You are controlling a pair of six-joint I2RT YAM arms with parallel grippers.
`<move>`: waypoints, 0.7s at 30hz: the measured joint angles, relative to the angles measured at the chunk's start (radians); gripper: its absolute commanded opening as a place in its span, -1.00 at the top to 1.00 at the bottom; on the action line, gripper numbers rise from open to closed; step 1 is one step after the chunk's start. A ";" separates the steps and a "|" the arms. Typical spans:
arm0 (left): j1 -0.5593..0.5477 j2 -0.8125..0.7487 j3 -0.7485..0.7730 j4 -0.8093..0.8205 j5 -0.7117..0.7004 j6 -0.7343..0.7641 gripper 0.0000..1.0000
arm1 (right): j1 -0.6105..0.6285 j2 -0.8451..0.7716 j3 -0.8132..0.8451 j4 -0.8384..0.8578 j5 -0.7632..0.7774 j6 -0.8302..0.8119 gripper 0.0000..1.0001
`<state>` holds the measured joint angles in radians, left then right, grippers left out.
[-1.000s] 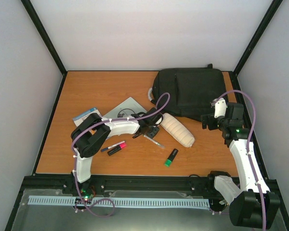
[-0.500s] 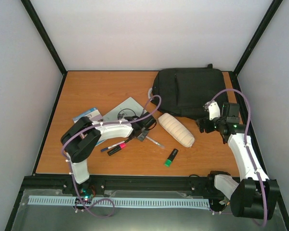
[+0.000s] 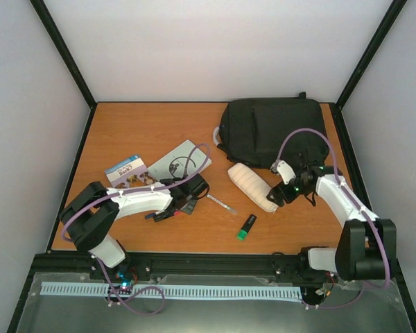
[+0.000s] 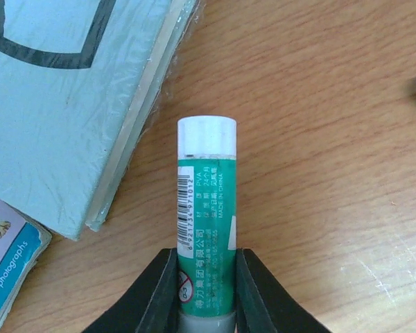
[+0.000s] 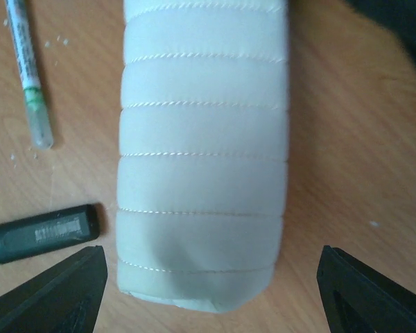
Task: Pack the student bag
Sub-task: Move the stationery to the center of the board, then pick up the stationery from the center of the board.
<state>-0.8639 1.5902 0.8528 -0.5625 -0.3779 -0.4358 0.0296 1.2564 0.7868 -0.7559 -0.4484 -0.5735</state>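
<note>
The student bag (image 3: 274,132), a big black backpack, lies at the back right of the table. Its dark edge shows in the right wrist view (image 5: 395,21). My left gripper (image 3: 186,204) (image 4: 206,291) is shut on a green glue stick (image 4: 206,208) with a white cap, low over the wood beside a grey book (image 4: 62,104). My right gripper (image 3: 277,196) (image 5: 211,253) is open, its fingers on either side of the near end of a cream padded pouch (image 3: 253,186) (image 5: 204,152) without touching it.
A green and black highlighter (image 3: 247,227) (image 5: 41,236) lies near the front, left of the pouch's end. A thin pen (image 3: 222,203) (image 5: 29,76) lies between the arms. The grey book (image 3: 177,161) and a small blue booklet (image 3: 127,170) (image 4: 7,270) sit left of centre.
My left gripper has closed on the glue stick and drawn back to the left. My right arm has swung left and down from the bag's edge to the pouch's near end.
</note>
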 measured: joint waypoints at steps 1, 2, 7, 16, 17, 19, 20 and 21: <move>0.000 -0.002 -0.005 0.003 0.000 -0.006 0.50 | 0.011 0.024 0.005 -0.013 0.000 -0.013 -0.69; 0.000 -0.004 -0.008 0.008 0.000 -0.010 0.45 | 0.023 0.050 0.010 -0.026 0.001 -0.028 -0.68; 0.000 -0.006 -0.033 0.021 0.008 -0.031 0.09 | 0.079 0.174 0.034 -0.072 0.005 -0.089 -0.64; 0.000 -0.102 -0.058 0.011 0.011 -0.060 -0.23 | 0.305 0.293 0.090 -0.111 0.003 -0.101 -0.49; 0.000 -0.138 -0.060 0.008 0.009 -0.068 -0.24 | 0.340 0.303 0.097 -0.112 -0.003 -0.090 -0.49; 0.000 -0.211 -0.060 0.000 0.004 -0.081 -0.26 | 0.395 0.325 0.112 -0.112 -0.008 -0.070 -0.49; 0.000 -0.249 -0.061 -0.005 0.001 -0.089 -0.28 | 0.427 0.340 0.124 -0.111 -0.009 -0.057 -0.48; 0.000 -0.285 -0.061 -0.011 -0.003 -0.095 -0.29 | 0.460 0.356 0.139 -0.112 -0.012 -0.045 -0.47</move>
<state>-0.8639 1.3052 0.7918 -0.5732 -0.3809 -0.5312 0.4896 1.6127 0.9257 -0.8677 -0.4603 -0.6186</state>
